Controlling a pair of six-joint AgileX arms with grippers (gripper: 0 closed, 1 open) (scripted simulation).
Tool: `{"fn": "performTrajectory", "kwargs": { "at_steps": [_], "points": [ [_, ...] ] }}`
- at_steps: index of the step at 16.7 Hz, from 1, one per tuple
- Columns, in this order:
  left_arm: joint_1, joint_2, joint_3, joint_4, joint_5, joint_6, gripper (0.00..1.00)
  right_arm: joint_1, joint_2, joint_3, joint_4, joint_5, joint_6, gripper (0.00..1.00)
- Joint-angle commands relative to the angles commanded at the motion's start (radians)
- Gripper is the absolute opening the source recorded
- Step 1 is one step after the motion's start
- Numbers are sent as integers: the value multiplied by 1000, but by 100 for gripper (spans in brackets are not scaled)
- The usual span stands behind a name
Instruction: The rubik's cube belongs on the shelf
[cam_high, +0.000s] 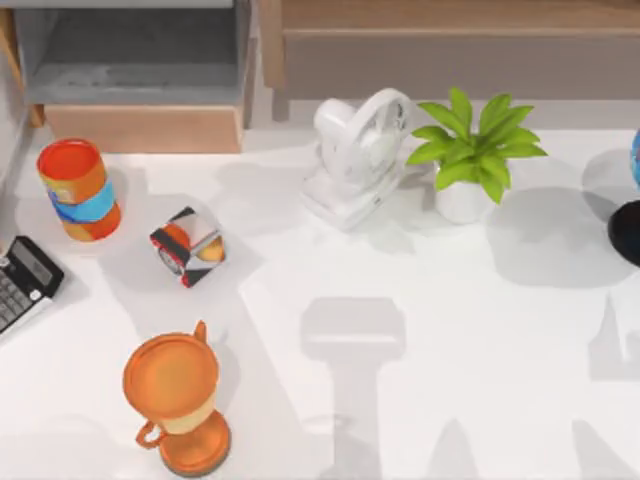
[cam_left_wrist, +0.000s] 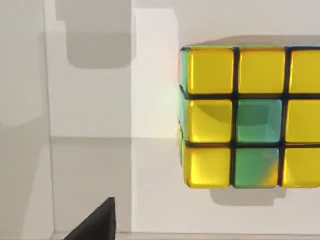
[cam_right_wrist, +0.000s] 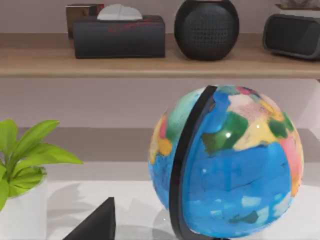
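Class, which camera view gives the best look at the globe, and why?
The right wrist view: the globe stands large and close, its coloured map and black arc plain, in front of the shelf. The top view catches just its edge at the table's right side.

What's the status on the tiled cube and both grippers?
Left gripper's dark fingertip near the yellow-and-green tiled rubik's cube, not gripping. Right wrist faces the blue globe below the light-brown wooden shelf. Cube already shelved.
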Motion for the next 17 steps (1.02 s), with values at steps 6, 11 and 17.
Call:
{"fn": "performTrajectory", "kwargs": {
  "at_steps": [6,11,17],
  "points": [
    [132,-82,22,-113,25,132,100,0,0,0,0,0,0,100],
    [58,-62,3,-67,10,58,100,0,0,0,0,0,0,100],
    [-31,101,-61,161,-5,-30,100,0,0,0,0,0,0,100]
  ]
}}
